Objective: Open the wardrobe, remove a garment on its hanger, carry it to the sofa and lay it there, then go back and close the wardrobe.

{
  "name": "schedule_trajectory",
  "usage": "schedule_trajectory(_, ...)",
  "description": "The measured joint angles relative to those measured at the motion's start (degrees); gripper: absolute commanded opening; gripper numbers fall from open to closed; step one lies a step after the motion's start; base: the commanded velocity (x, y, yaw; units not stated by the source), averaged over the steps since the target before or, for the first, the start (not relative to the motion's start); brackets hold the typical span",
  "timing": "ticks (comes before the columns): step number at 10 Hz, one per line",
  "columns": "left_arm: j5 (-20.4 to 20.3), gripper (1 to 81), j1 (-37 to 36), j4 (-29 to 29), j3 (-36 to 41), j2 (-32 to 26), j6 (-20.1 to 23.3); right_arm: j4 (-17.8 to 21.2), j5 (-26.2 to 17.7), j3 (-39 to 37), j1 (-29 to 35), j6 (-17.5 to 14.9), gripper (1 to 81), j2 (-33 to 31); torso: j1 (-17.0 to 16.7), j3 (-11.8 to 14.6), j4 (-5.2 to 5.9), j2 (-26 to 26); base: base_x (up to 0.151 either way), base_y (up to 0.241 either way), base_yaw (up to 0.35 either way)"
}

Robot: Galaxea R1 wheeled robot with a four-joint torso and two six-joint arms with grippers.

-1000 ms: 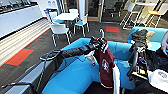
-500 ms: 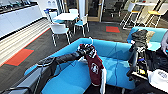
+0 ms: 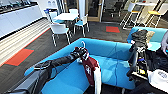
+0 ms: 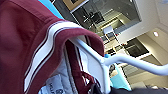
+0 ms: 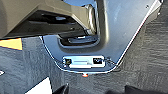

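Maroon garment [image 3: 90,70] hanging over blue sofa [image 3: 110,57], hanger [image 3: 82,45] hook partly hidden

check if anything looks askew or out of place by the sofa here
The maroon varsity jacket with white sleeves is not laid flat: it hangs from the thin white hanger at the left gripper, draped down the front edge of the bright blue sofa. A dark bundle sits on the second blue seat.
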Motion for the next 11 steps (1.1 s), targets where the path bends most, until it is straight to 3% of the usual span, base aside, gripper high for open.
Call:
schedule_trajectory(1, 0.46, 1.0, -0.06, 0.69, -1.79, -0.04, -0.49, 0.05, 0.16, 0.00, -0.13, 0.00, 81.1, 0.00, 0.00, 0.00, 0.33, 0.00, 0.000, 0.000, 0.000)
schedule_trajectory(2, 1.10, 1.0, -0.04, 1.43, -2.52, -0.50, -0.52, 0.02, 0.16, 0.00, -0.33, 0.00, 81.1, 0.00, 0.00, 0.00, 1.38, 0.00, 0.000, 0.000, 0.000)
schedule_trajectory(5, 2.78, 1.0, 0.35, 3.01, -2.73, -4.72, -0.10, 0.05, 0.38, -0.15, -0.13, 0.17, 81.1, -0.24, 0.00, 0.00, 6.12, 0.00, 0.000, 0.000, 0.000)
schedule_trajectory(6, 2.80, 1.0, 0.55, 3.45, -2.91, -6.36, 0.15, 0.06, 0.40, -0.24, -0.09, 0.24, 81.1, -0.33, 0.00, 0.00, 6.93, 0.00, 0.000, 0.000, 0.000)
schedule_trajectory(11, 2.15, 1.0, 3.91, 7.83, -2.80, -11.82, 0.39, 0.06, 0.43, -0.24, -0.13, 0.28, 81.1, -0.09, 0.00, 0.00, 6.93, 0.00, 0.000, 0.000, 0.000)
